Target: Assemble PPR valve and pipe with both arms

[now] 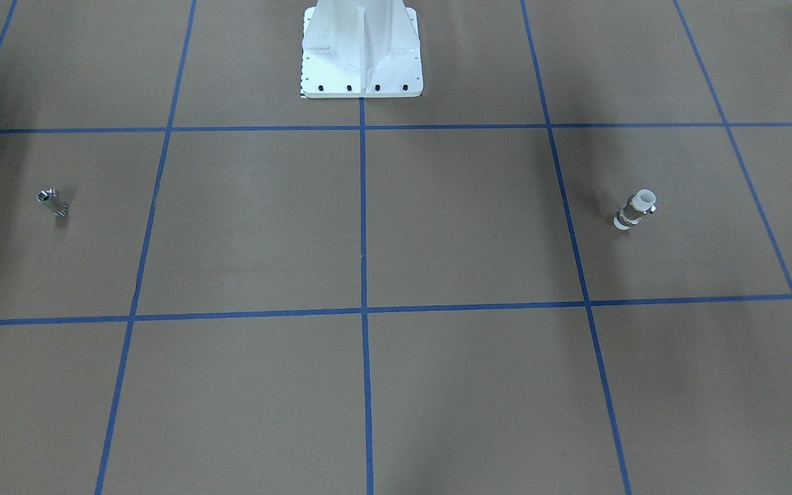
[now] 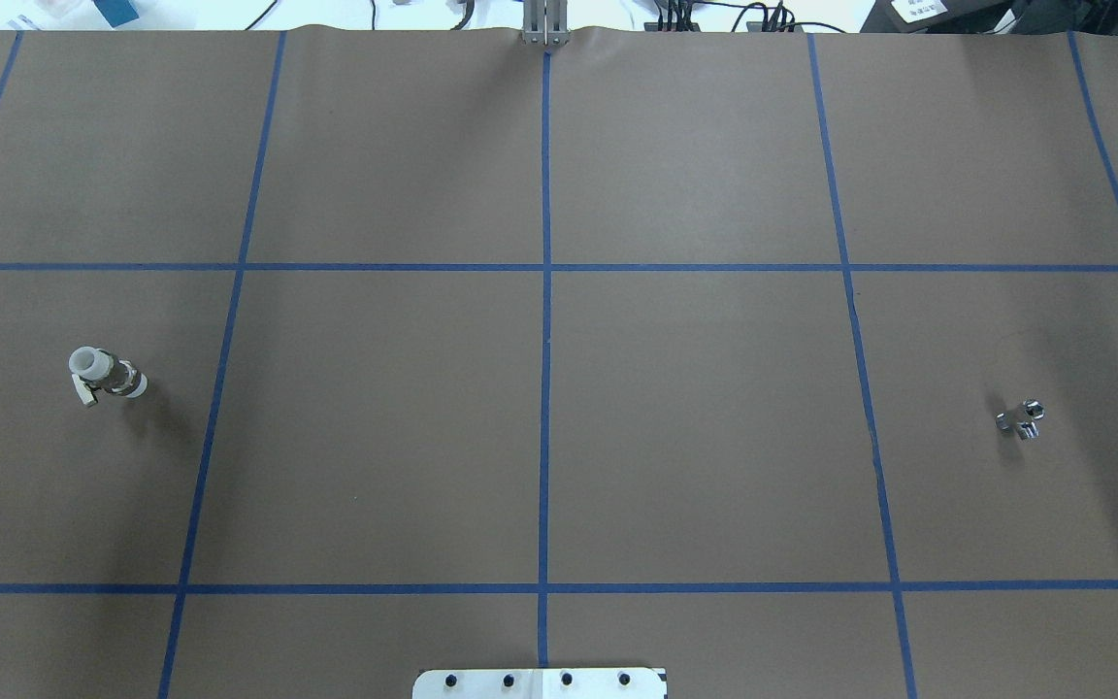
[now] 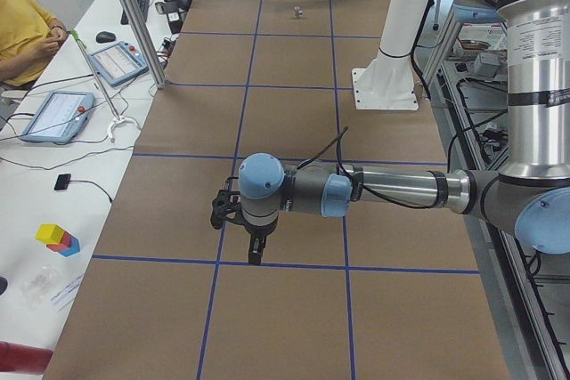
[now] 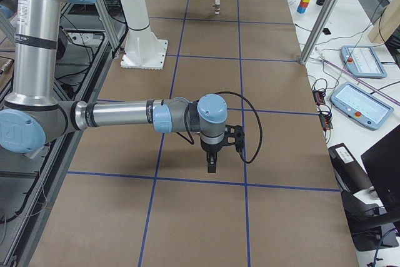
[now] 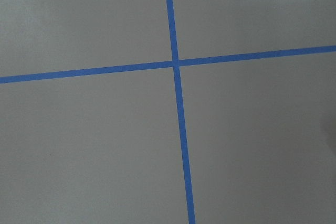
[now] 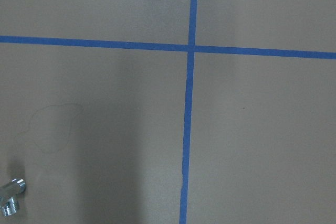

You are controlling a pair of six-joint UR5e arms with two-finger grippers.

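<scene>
The PPR valve, white with metal bands and a small side lever, stands on the brown table at the robot's left and shows far off in the right side view. The pipe, a small shiny silver stub, sits at the robot's right and at the lower left corner of the right wrist view. The left gripper and the right gripper hang above the table, pointing down. Both show only in the side views, so I cannot tell whether they are open or shut. Neither holds anything I can see.
The white pedestal stands at the robot's edge of the table, mid-width. Blue tape lines divide the brown surface into squares. A person in yellow sits at a side desk with tablets.
</scene>
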